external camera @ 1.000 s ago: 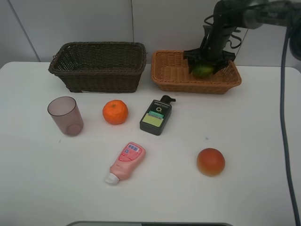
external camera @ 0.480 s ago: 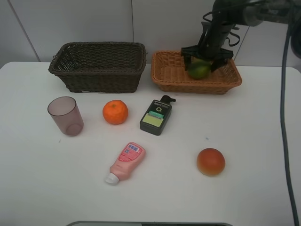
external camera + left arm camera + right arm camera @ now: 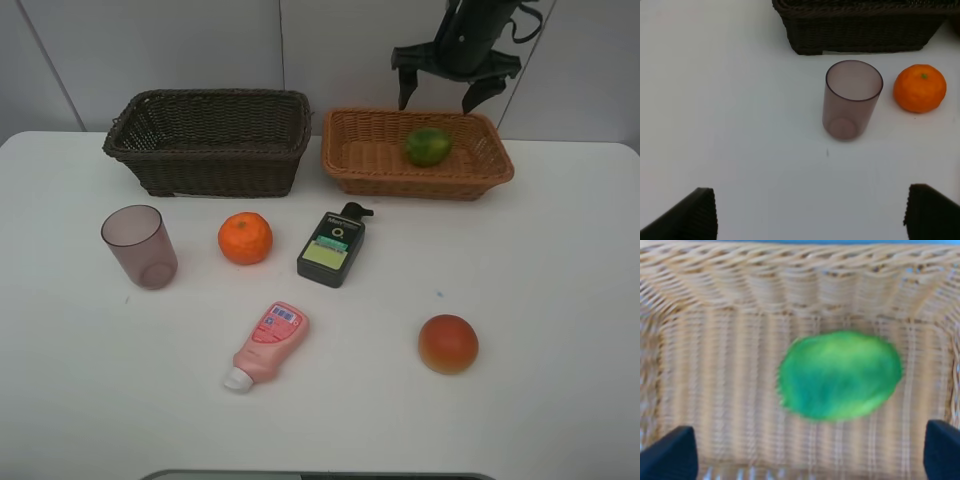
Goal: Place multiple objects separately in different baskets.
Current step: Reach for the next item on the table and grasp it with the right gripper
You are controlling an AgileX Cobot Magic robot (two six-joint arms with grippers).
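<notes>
The green lime-like fruit (image 3: 428, 146) (image 3: 840, 375) lies loose inside the light tan basket (image 3: 350, 165) (image 3: 715, 390). Above it my right gripper (image 3: 451, 97) (image 3: 810, 452) hangs open and empty. The dark brown basket (image 3: 210, 140) (image 3: 860, 35) stands to the left. On the table sit the purple cup (image 3: 139, 246) (image 3: 852, 99), the orange (image 3: 245, 238) (image 3: 919, 88), the dark green-labelled bottle (image 3: 333, 246), the pink tube (image 3: 268, 343) and the peach-like fruit (image 3: 447, 343). My left gripper (image 3: 810, 215) is open, near the cup, with nothing between its fingers; the exterior view does not show it.
A white wall rises right behind both baskets. The white table (image 3: 560, 300) extends out to its front edge, where a dark strip (image 3: 320, 475) shows. The right arm reaches in from the upper right.
My right gripper opened, let the green fruit drop into the tan basket, and rose above it. The other objects have not moved.
</notes>
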